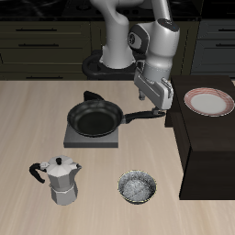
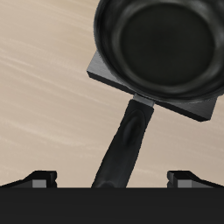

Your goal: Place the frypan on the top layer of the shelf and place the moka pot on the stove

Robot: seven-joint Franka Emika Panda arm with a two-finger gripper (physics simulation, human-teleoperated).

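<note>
The black frypan (image 1: 95, 118) sits on the grey stove (image 1: 90, 140) and hides the burner ring. Its long handle (image 1: 142, 116) points toward the dark shelf (image 1: 207, 156). My gripper (image 1: 160, 111) is open just above the handle's end, one finger on each side, not closed on it. In the wrist view the frypan (image 2: 162, 44) rests on the stove (image 2: 199, 108), and the handle (image 2: 128, 140) runs between my fingertips (image 2: 42, 178); the gripper (image 2: 114, 180) stands wide open. The silver moka pot (image 1: 61, 180) stands on the table near the front edge.
A pink-rimmed plate (image 1: 209, 102) lies on the shelf's flat top, farther back. A small shiny metal bowl (image 1: 138, 187) sits on the table between the moka pot and the shelf. The robot's base stands behind the stove.
</note>
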